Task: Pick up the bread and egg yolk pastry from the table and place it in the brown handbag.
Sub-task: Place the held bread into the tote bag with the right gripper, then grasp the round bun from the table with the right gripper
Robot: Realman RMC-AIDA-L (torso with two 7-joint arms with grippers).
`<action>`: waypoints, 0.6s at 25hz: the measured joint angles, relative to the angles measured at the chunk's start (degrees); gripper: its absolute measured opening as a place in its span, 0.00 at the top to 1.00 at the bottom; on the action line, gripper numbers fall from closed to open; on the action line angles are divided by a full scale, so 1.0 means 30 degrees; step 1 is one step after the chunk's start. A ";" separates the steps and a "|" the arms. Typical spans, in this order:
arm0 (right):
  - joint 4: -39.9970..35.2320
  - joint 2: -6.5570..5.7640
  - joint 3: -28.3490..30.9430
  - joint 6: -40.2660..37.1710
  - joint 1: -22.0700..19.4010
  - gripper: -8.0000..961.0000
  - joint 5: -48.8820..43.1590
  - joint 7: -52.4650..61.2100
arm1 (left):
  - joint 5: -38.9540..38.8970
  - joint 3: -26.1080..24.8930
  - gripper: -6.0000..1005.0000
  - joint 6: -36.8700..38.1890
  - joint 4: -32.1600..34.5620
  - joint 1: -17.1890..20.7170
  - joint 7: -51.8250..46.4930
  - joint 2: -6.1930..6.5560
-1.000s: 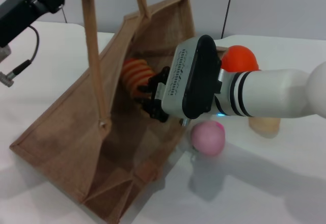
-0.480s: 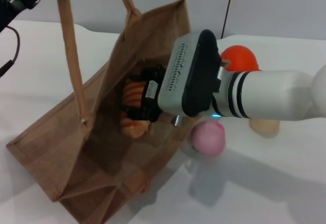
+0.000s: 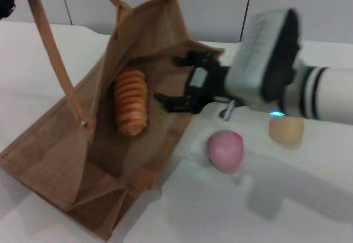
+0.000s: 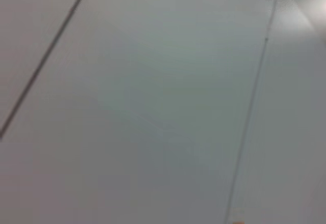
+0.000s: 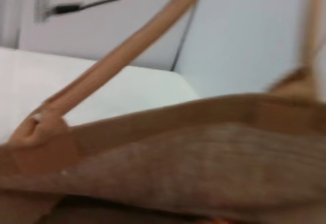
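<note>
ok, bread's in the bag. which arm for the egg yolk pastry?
Right. The right gripper, open and empty at the brown handbag mouth, is nearest the egg yolk pastry. The bread lies inside. The left gripper is out of view, up by the handle.

The right arm is reaching in from the right side in the head view, its white forearm lying nearly level and its grey wrist housing tilted. The right gripper (image 3: 177, 79) is hanging at the mouth of the brown handbag (image 3: 52, 154), its black fingers (image 3: 172, 102) spread apart and holding nothing. The left arm is showing only as a dark edge above the handbag's far-left corner.
</note>
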 joint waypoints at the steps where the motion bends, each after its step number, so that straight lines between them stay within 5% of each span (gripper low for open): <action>1: -0.0098 0.0004 0.0686 -0.0566 -0.0270 0.12 -0.0001 -0.0060 | -0.0001 -0.0052 0.88 0.0159 -0.0015 0.0051 0.0083 -0.0008; 15: 0.1072 -0.0149 0.9945 -0.8246 -0.1546 0.12 -0.3307 0.0858 | 0.0032 -0.0419 0.88 0.1180 -0.0733 0.0304 0.0956 0.0037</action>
